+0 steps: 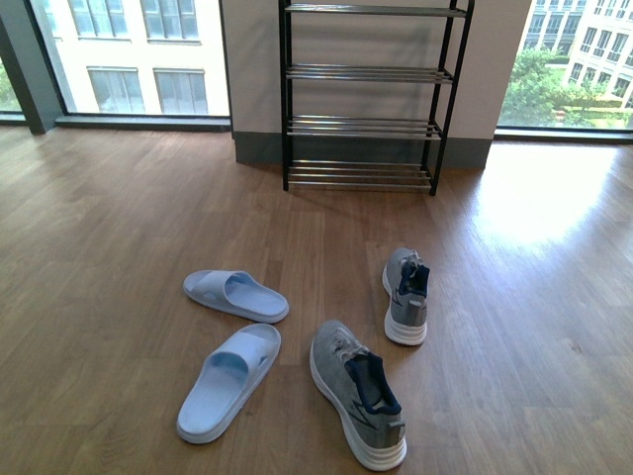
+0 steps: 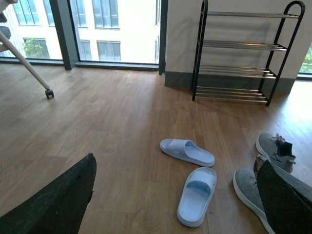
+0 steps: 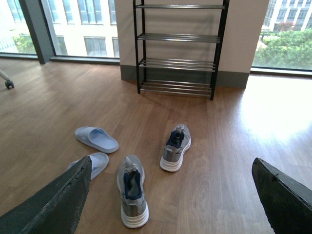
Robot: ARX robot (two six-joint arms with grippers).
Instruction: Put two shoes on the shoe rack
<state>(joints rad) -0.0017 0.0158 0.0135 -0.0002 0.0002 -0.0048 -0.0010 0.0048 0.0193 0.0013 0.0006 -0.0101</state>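
Two grey knit sneakers with white soles lie on the wooden floor: the nearer shoe [image 1: 356, 393] [image 3: 132, 191] [image 2: 249, 187] and the farther shoe [image 1: 406, 294] [image 3: 175, 146] [image 2: 275, 149], both toes toward the rack. The shoe rack [image 1: 364, 95] [image 3: 178, 48] [image 2: 241, 53], black-framed with chrome rod shelves, stands bare against the back wall. My left gripper [image 2: 178, 195] is open, high above the floor, its dark fingers [image 2: 58, 200] wide apart. My right gripper [image 3: 170, 197] is open too, fingers [image 3: 58, 202] spread above the shoes. Neither arm shows in the front view.
Two pale blue slides [image 1: 235, 295] [image 1: 229, 380] lie left of the sneakers. Big windows flank the wall behind the rack. A white wheeled leg [image 2: 29, 66] stands far left in the left wrist view. Bare wood floor runs between shoes and rack.
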